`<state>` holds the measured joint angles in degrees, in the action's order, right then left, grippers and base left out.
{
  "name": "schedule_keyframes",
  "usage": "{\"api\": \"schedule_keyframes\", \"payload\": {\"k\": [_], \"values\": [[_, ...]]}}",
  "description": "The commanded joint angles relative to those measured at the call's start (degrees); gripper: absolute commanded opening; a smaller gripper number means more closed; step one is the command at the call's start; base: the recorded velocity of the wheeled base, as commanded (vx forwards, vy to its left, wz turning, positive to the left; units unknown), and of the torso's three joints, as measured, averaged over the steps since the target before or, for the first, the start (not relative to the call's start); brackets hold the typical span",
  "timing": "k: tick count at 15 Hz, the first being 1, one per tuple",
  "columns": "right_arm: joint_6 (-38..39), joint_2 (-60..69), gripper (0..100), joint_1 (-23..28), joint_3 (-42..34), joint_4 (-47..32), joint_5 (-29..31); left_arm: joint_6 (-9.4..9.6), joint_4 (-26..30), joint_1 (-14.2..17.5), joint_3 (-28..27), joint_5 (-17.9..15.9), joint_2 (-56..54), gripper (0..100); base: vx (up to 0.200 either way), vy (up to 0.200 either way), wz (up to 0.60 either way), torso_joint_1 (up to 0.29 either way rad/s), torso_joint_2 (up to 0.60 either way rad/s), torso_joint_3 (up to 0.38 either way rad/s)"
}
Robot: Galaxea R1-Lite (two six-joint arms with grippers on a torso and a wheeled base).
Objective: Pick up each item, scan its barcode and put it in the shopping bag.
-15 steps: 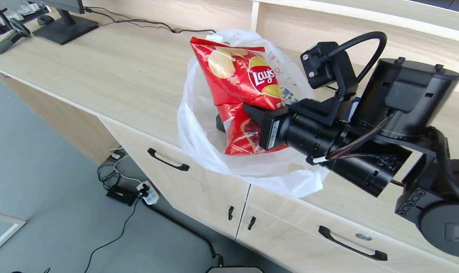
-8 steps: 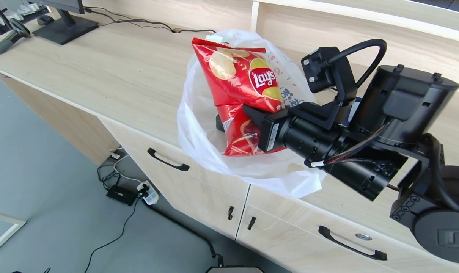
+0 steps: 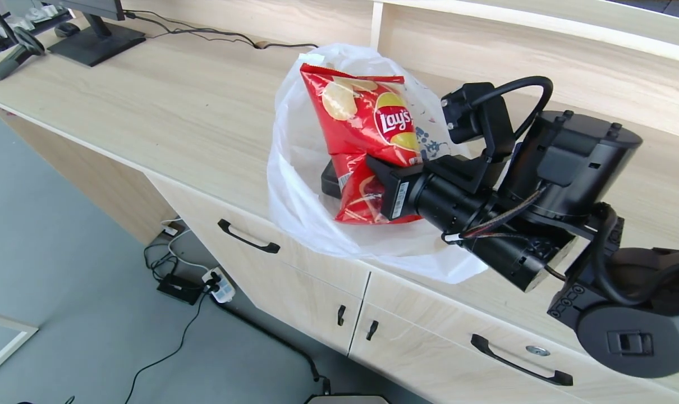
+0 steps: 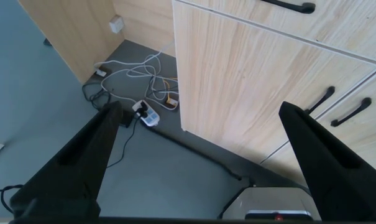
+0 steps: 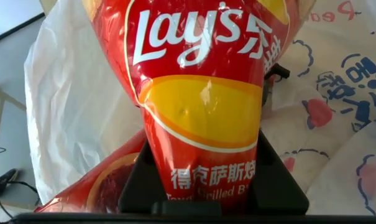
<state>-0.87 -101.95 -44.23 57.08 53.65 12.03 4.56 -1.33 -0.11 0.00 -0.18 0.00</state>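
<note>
We record the chip bag point(image 3: 367, 129) upright at frame centre, its lower end in the shopping bag point(image 3: 297, 191) and clamped by the right pincer point(image 3: 355, 180). The arm enters from lower right. The left pincer point(image 4: 200, 112) is wide open and empty.

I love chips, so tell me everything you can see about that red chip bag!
The red chip bag is shiny, crinkly, foil-like packaging with pictures of yellow chips and a round logo on its front. It looks puffy and unopened, with a jagged top edge. It stands nearly upright, leaning a bit, its lower end down in the open mouth of the white plastic shopping bag on the wooden counter. The right gripper is shut on its lower part, pinching it between two black fingers.
</note>
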Motion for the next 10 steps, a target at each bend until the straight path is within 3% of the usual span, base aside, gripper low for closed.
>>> {"api": "schedule_keyframes", "payload": {"k": [1,5,6,10], "values": [[0.07,-1.67,0,0.63,0.76,-0.13,0.36,0.01,0.01,-0.07,0.0,0.01,0.09,100,0.0,0.0,0.0,0.0,0.0,0.0],[-0.01,-2.29,0,1.42,-0.47,-0.04,0.36,0.01,0.1,-0.07,0.0,0.01,0.09,100,0.0,0.0,0.0,0.0,0.0,0.0],[-0.01,-2.29,100,1.42,-0.91,0.05,0.36,0.01,0.1,-0.07,0.0,0.01,0.09,100,0.0,0.0,0.0,0.0,0.0,0.0],[-0.01,-2.29,100,1.42,-0.56,0.14,0.36,0.01,0.1,-0.07,0.0,0.01,0.09,100,0.0,0.0,0.0,0.0,0.0,0.0]]}}
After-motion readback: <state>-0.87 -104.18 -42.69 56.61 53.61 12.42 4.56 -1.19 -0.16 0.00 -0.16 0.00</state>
